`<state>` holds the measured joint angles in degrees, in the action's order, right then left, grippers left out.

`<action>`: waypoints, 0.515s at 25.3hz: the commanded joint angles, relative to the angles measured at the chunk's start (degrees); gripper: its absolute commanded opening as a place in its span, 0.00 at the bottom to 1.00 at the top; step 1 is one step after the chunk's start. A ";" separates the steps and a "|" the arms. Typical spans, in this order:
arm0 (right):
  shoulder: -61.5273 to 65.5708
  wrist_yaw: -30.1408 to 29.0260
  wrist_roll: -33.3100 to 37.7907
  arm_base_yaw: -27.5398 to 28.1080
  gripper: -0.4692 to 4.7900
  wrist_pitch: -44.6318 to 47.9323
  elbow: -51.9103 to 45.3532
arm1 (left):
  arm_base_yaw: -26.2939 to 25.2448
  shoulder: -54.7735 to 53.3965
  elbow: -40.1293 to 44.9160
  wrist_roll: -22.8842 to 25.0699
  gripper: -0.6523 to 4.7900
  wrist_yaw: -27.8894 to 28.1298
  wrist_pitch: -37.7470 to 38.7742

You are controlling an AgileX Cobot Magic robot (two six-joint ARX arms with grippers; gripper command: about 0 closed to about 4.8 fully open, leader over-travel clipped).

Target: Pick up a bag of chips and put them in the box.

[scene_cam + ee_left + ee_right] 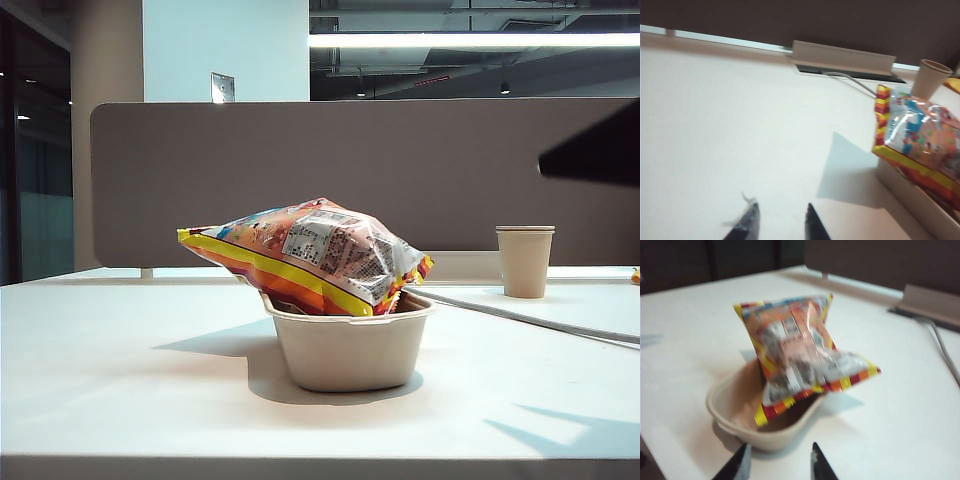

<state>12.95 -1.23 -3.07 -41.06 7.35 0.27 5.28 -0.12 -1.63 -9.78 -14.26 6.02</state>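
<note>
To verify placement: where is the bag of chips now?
In the exterior view, the bag of chips lies tilted across the box at table centre, left of the paper cup.

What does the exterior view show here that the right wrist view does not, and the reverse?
Only the exterior view shows the paper cup standing apart from the box. Only the right wrist view shows the box's inside. Both show the bag of chips resting tilted across the box, overhanging its rim.
</note>
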 commanded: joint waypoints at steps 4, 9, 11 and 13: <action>0.02 1.31 -0.17 -0.02 0.38 -1.97 -0.09 | 0.04 -0.02 0.04 1.77 0.34 1.64 -0.98; 0.02 1.31 -0.15 -0.02 0.39 -3.28 -0.09 | 0.04 -0.02 0.81 2.05 0.34 1.60 -0.98; 0.02 1.31 -0.13 -0.02 0.39 -4.42 -0.09 | 0.04 -0.02 1.07 1.86 0.34 1.62 -1.01; 0.00 1.29 -0.13 -0.02 0.39 -5.46 -0.09 | 0.04 -0.02 1.09 1.86 0.34 1.60 -1.01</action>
<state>12.95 -0.01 -3.07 -41.04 2.37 0.27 5.28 -0.10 -0.60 -8.34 -12.80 5.76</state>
